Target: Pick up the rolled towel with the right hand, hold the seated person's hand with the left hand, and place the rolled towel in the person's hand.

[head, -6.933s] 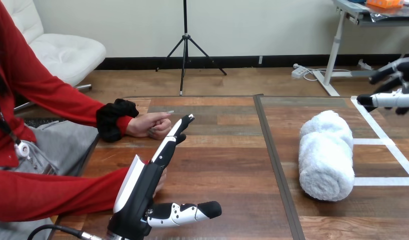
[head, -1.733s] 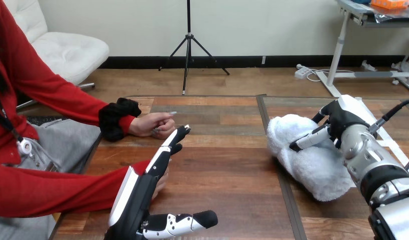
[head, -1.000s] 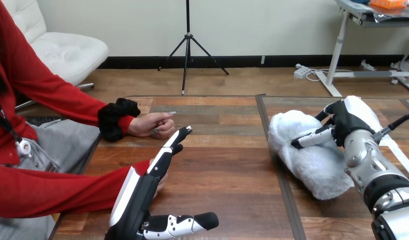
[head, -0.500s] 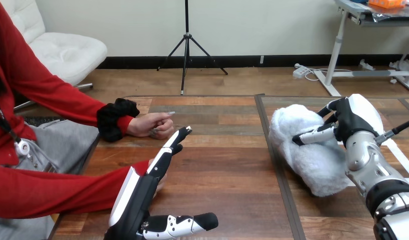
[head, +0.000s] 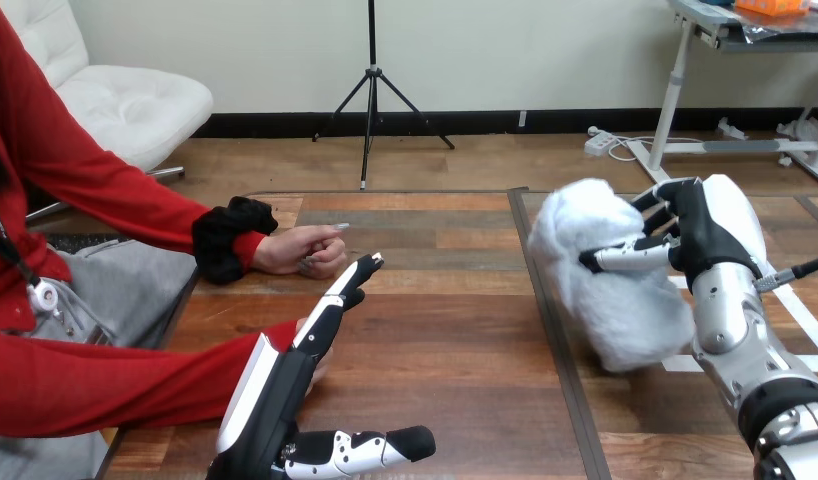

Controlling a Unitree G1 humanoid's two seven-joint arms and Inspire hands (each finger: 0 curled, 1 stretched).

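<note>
- While its silver forearm rises from the view's lower right corner, the right hand (head: pixel 710 235) sits well to the right of the table's dark seam (head: pixel 550 330), white back turned up and to the right.
- Its fingers (head: pixel 630 258) and thumb are curled into the rolled towel (head: pixel 595 290), clamping the upper half from the right.
- That towel stands tilted just right of the seam, with its top leaning toward the seam and its lower end slanting away; whether the lower end touches the table (head: pixel 455 330) cannot be told.
- White tape (head: pixel 807 318) lines the wood farther right of the seam, partly behind the right arm.
- Left of the seam, the left hand (head: pixel 280 390) reaches up from the bottom edge, its fingers straight and together and its thumb stretched out sideways toward the seam, gripping nothing.
- Its fingertips (head: pixel 368 264) point away from the robot, about midway between the seam and the table's left edge.
- Just beyond those fingertips, farther from the seam, the person's hand (head: pixel 303 250) with the black cuff rests on the wood, loosely closed and apart from the towel.
</note>
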